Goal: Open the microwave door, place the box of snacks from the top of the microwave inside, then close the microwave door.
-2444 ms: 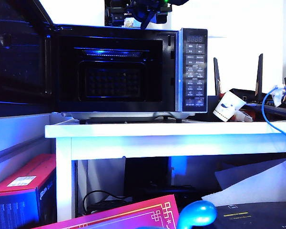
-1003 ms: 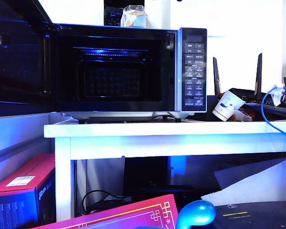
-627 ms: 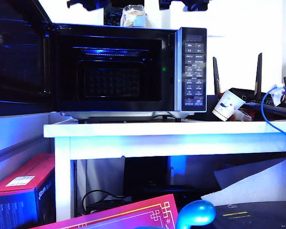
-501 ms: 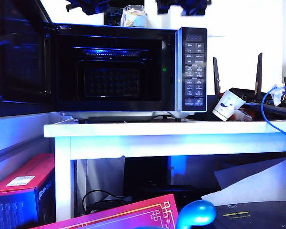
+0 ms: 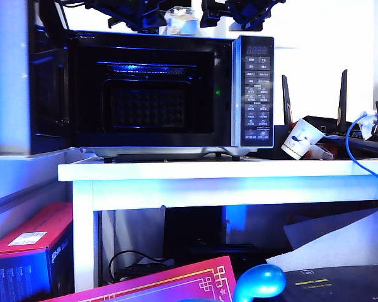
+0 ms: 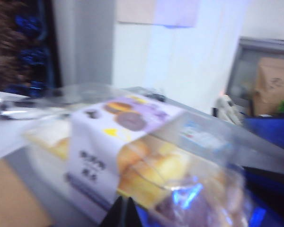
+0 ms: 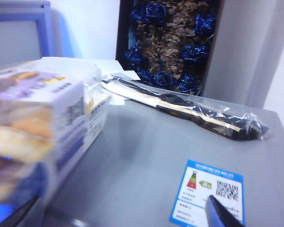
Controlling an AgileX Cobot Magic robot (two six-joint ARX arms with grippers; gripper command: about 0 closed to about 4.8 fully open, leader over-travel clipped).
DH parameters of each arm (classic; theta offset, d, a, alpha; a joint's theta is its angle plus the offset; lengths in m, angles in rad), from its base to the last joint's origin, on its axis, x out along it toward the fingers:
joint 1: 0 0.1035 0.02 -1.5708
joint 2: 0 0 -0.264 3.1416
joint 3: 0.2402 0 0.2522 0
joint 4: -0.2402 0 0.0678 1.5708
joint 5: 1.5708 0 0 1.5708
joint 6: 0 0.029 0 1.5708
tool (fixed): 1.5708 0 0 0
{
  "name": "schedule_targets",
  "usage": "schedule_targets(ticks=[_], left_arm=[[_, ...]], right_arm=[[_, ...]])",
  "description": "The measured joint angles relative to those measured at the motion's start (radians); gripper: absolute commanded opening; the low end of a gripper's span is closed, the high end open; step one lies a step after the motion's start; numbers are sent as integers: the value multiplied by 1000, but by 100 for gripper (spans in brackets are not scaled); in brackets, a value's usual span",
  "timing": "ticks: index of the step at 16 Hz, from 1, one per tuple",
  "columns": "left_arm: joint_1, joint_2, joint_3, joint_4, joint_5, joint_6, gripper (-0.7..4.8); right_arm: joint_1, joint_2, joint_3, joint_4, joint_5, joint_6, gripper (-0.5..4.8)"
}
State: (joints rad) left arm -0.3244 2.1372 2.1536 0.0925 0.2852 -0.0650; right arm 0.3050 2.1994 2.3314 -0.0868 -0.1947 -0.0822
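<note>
Atop the microwave (image 5: 157,88), a QR-coded label (image 7: 209,191) beside the box of snacks (image 7: 35,127).

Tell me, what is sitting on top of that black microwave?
On the microwave top stands the box of snacks, between the left gripper and right gripper. The right wrist view adds a wrapped dark utensil and a label sticker. Anything behind the box is hidden.

Left end effector (image 5: 135,14) shut, right end effector (image 5: 239,12) open, high.
</note>
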Motion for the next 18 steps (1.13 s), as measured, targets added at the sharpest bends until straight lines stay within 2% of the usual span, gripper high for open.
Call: schedule_targets(ticks=[2,7,8,11,18], left_arm=[[1,0,0,-5,47,0,-5],[-5,0,2,-7,119,-1,-5],[-10,0,3,-7,119,-1,-5],[-47,1,5,2,113,2,-5],[-58,2,5,8,73,4,-5]], right_arm=[[-10,0,0,0,-68,-1,479],[-13,-3,0,-48,-79,-31,479],[-13,-6,0,-75,-66,-49,479],[-13,-28,0,-105,64,-81,479],[-11,-38,0,-32,131,-84,479]])
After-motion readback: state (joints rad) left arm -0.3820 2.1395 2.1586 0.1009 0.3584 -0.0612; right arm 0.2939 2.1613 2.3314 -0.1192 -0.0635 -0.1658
